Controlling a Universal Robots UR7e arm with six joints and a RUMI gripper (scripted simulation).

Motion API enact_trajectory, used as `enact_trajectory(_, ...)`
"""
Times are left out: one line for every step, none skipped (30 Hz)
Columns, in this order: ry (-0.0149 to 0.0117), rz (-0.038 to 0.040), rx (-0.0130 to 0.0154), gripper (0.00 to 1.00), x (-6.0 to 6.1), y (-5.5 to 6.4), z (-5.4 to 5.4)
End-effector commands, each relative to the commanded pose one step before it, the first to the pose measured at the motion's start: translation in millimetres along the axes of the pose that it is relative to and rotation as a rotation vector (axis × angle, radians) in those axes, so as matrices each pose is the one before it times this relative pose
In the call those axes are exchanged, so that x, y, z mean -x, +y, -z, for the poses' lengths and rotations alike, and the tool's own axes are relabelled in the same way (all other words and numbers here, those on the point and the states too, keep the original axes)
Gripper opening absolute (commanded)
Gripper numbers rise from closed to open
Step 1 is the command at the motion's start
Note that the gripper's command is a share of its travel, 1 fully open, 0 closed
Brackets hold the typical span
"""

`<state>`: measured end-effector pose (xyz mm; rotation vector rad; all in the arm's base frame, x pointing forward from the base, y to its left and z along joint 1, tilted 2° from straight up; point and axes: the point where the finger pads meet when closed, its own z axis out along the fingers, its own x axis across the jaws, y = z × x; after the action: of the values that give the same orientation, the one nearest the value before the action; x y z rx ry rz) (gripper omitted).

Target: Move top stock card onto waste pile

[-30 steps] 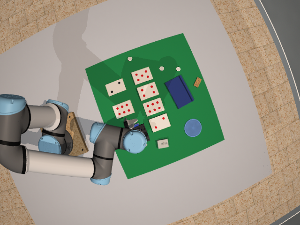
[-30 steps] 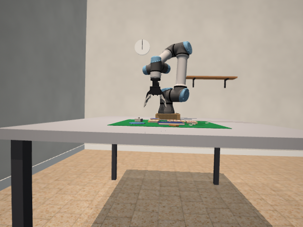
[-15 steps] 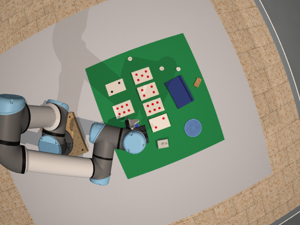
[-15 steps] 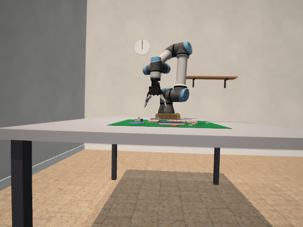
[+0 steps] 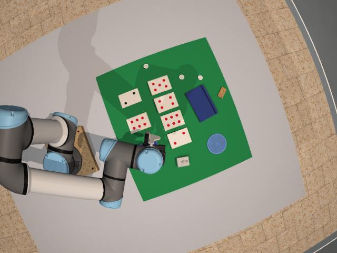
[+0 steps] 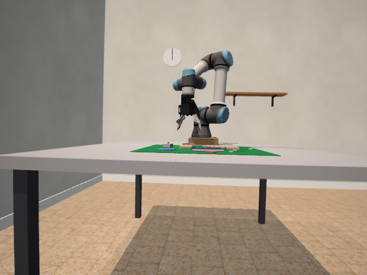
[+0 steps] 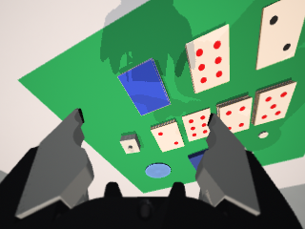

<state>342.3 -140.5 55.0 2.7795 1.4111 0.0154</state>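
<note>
The face-down stock (image 7: 144, 87) is a blue-backed pile on the green mat (image 5: 174, 117), seen in full in the wrist view. In the overhead view my gripper covers most of it. The waste pile (image 5: 138, 122) beside it shows a card with six red pips; it also shows in the wrist view (image 7: 209, 58). My gripper (image 5: 151, 138) hangs well above the mat over the stock, as the side view (image 6: 188, 121) shows. Its fingers are wide open and empty.
A two-black-pip card (image 5: 129, 98) lies past the waste pile. A column of several red-pip cards (image 5: 169, 111) lies further out. A navy book (image 5: 201, 103), a blue disc (image 5: 216, 143), a small grey block (image 5: 182, 161), a cork piece (image 5: 221, 92) and three white chips (image 5: 181, 77) are also on the mat.
</note>
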Motion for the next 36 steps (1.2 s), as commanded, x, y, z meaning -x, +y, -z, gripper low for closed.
enact_trajectory(-0.0063,-0.22023,-0.00031,1.0,-2.96,-2.95,-0.2)
enact_trajectory(0.00001,-0.03703,0.0,1.0,-0.44,-0.33,0.01)
enact_trajectory(0.0,0.0,0.0,1.0,0.0,0.0,0.0)
enact_trajectory(0.0,0.0,0.0,1.0,0.0,0.0,0.0)
enact_trajectory(0.00017,-0.03737,0.00093,1.0,-0.67,0.26,0.38)
enact_trajectory(-0.00001,-0.03883,-0.00003,1.0,-0.33,-0.32,0.0)
enact_trajectory(-0.00002,-0.03954,-0.0001,1.0,-0.31,-0.41,-0.04)
enact_trajectory(-0.00011,-0.04021,-0.00039,1.0,-0.27,-0.51,-0.15)
enact_trajectory(-0.00014,-0.04088,-0.00044,1.0,-0.25,-0.47,-0.16)
enact_trajectory(-0.00002,-0.04185,-0.00004,1.0,-0.21,-0.16,0.0)
enact_trajectory(-0.00002,-0.04223,-0.00003,1.0,-0.26,-0.18,0.0)
enact_trajectory(-0.00001,-0.04252,-0.00002,1.0,-0.32,-0.23,0.0)
enact_trajectory(0.0,-0.04277,-0.00001,1.0,-0.37,-0.28,0.0)
enact_trajectory(0.00001,-0.04318,-0.00001,1.0,-0.37,-0.28,0.0)
enact_trajectory(0.0001,-0.04161,-0.00003,1.0,-0.3,-0.17,0.0)
enact_trajectory(0.00026,-0.03853,-0.00009,1.0,-0.29,-0.15,0.0)
enact_trajectory(0.00026,-0.03924,-0.00011,1.0,-0.29,-0.13,0.0)
enact_trajectory(0.00034,-0.03955,-0.00004,1.0,-0.32,-0.06,0.05)
enact_trajectory(0.00037,-0.03962,-0.00005,1.0,-0.33,-0.03,0.06)
enact_trajectory(0.0,0.0,0.0,1.0,0.0,0.0,0.0)
enact_trajectory(0.0,0.0,0.0,1.0,0.0,0.0,0.0)
enact_trajectory(-0.00018,-0.06953,0.0016,1.0,-1.06,0.79,0.6)
enact_trajectory(-0.00005,-0.04546,-0.00005,1.0,-0.21,-0.12,-0.02)
enact_trajectory(-0.00013,-0.04557,-0.00011,1.0,-0.12,-0.17,-0.07)
enact_trajectory(-0.00023,-0.04564,-0.00018,1.0,-0.03,-0.21,-0.13)
enact_trajectory(-0.00012,-0.04146,-0.00041,1.0,0.0,-0.19,-0.18)
enact_trajectory(-0.00003,-0.03738,-0.00061,1.0,-0.04,-0.13,-0.21)
enact_trajectory(0.00011,-0.03864,-0.00039,1.0,-0.15,-0.02,-0.11)
enact_trajectory(0.00028,-0.03927,-0.00025,1.0,-0.27,0.07,0.0)
enact_trajectory(0.0004,-0.03951,-0.00017,1.0,-0.36,0.14,0.08)
enact_trajectory(0.00044,-0.03958,-0.00015,1.0,-0.41,0.18,0.12)
enact_trajectory(0.00042,-0.03958,-0.00017,1.0,-0.42,0.2,0.12)
enact_trajectory(0.00035,-0.03956,-0.0002,1.0,-0.4,0.2,0.09)
enact_trajectory(0.00026,-0.03953,-0.00022,1.0,-0.35,0.2,0.05)
enact_trajectory(0.00017,-0.03952,-0.00024,1.0,-0.3,0.2,0.01)
enact_trajectory(0.0001,-0.03952,-0.00024,1.0,-0.26,0.2,-0.03)
